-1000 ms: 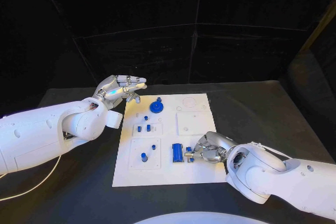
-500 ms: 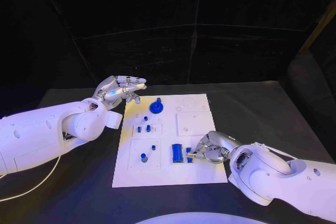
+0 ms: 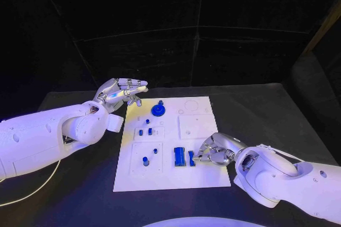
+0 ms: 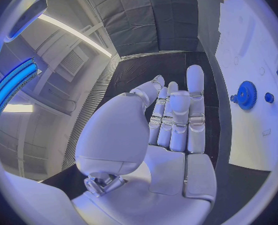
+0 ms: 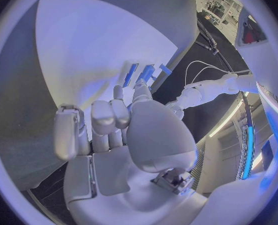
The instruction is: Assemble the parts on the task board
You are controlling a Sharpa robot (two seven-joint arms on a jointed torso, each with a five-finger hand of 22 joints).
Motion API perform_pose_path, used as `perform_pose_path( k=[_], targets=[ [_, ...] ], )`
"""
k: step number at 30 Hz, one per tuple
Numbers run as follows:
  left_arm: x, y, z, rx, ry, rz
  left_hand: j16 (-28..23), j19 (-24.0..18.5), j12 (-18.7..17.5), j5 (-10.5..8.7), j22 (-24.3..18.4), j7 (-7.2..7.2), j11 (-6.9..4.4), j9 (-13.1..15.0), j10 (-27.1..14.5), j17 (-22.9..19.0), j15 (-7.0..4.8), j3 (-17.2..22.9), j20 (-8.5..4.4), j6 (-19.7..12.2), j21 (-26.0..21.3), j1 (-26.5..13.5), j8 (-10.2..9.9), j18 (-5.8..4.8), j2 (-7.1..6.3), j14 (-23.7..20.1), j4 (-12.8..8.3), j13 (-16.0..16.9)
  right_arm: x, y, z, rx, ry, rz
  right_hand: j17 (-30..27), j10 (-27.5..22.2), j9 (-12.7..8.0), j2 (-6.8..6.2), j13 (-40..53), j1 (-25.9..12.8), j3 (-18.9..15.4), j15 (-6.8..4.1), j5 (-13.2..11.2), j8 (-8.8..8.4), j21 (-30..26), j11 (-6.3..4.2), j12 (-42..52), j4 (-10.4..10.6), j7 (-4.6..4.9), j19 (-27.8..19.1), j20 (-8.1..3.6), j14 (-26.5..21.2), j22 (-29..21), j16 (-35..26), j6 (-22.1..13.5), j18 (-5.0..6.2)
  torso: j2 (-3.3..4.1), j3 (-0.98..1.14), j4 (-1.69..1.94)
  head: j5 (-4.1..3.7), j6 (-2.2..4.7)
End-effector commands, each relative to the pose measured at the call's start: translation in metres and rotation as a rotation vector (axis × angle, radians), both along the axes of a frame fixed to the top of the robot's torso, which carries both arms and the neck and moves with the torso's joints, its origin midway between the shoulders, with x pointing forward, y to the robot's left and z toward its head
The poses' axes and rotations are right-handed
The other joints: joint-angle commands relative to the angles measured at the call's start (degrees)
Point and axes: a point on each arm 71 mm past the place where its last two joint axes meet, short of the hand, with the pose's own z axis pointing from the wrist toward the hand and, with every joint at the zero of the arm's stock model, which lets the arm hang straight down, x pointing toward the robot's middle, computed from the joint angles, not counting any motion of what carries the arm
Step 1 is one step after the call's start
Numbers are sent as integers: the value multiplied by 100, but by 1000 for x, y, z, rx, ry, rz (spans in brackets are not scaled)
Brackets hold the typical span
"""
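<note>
The white task board (image 3: 199, 121) lies in the middle of the black table. At its far end stands a blue gear (image 3: 158, 109), also seen from the left wrist as the gear (image 4: 246, 95). Small blue pegs (image 3: 146, 131) stand in the left blocks. A wide blue bar (image 3: 179, 155) and a narrow blue bar (image 3: 191, 158) lie near the front. My right hand (image 3: 215, 150) rests at the board's right front, thumb and fingers just right of the narrow bar (image 5: 146, 73), not holding it. My left hand (image 3: 122, 91) hovers beside the far left corner, fingers loosely bent, holding nothing.
Black table (image 3: 270, 113) surrounds the board on all sides, with dark curtains behind. A raised white square block (image 3: 194, 124) sits on the board's right half. A pale cable (image 3: 28, 192) trails under my left arm.
My right hand has moved slightly right, away from the narrow blue bar. My left hand stays raised in nearly the same place.
</note>
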Motion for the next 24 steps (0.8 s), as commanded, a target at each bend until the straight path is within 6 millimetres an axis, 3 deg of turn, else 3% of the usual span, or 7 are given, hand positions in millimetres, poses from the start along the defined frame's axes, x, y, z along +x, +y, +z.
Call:
perform_pose_path(
  k=[1,3,7,11,17,20,24],
  targets=[
    [0,-1,2,-8,-7,-6,5,5,16,14,-10,-13,-4,4,-26,-8,5,-32,22,-35,-26,-47,36,78,28,-36,10,9,14,-5,12,219,2,-2,-656,-265,-44,-25,-308,89,-35,79,64,-134,-362,83,-497,-34,91,-308,60,-172,430,-441,-215,183,-37,-12,19,-21,58],
    [1,0,1,-7,-10,-1,3,6,21,14,-11,-15,-6,5,-29,-16,5,-32,22,-36,-29,-46,39,78,31,-39,8,10,26,-10,19,322,-3,-5,-1901,-872,-77,54,-1126,259,-13,136,93,-234,-1160,147,-1704,-97,165,-960,118,-539,-282,-1351,-360,396,-63,-20,25,-39,92],
    [3,2,1,-7,-13,22,-33,0,38,13,-20,-15,-3,5,-46,-99,8,-53,26,-44,-44,-75,48,77,26,-78,17,10,56,-24,32,504,-17,-47,-2519,-1636,-142,242,-2265,681,77,271,123,-376,-3365,244,-3206,-248,275,-2499,225,-938,-2151,-2380,-475,850,-128,-35,27,-87,219],
    [8,7,0,-5,-16,68,-619,-328,78,12,-133,7,27,0,-108,-928,56,-99,63,-90,-287,-102,67,69,15,-707,16,0,86,-38,42,640,-39,-82,-2975,-2251,-321,449,-3480,1066,206,549,82,-648,-4486,534,-4542,-267,521,-3040,463,-1525,-2921,-3550,-666,815,-208,-55,32,-139,360],
    [17,12,-1,-13,-25,145,-2206,-1426,-86,6,-674,47,132,-35,-213,-1786,232,-33,237,-250,-1238,-128,37,23,41,-1562,54,-137,120,-47,45,773,-84,-89,-3704,-2169,-657,427,-4956,1136,169,1029,-197,-955,-5975,837,-5452,-291,725,-3647,887,-2538,-4005,-5163,-644,751,-314,-70,41,-191,597],
    [26,13,-4,-19,-32,187,-3305,-1986,-335,35,-1115,69,219,-46,-289,-2305,471,27,442,-320,-1874,-216,-14,-32,29,-1840,151,-159,138,-47,43,829,-106,-95,-4051,-2130,-883,403,-5592,978,159,1129,-268,-1101,-6540,905,-5697,-455,746,-3564,1070,-2592,-4513,-5687,-606,840,-384,-74,54,-205,731],
    [33,15,-8,-19,-38,234,-3982,-2571,-570,33,-1507,101,321,-50,-441,-2617,662,7,638,-392,-2442,-264,-91,-75,3,-2038,208,-162,151,-42,40,855,-125,-92,-4316,-2008,-1159,451,-6221,742,230,1160,-273,-1159,-7044,924,-5839,-756,758,-3273,1135,-2413,-5040,-6105,-540,886,-437,-68,50,-178,922]
  ],
)
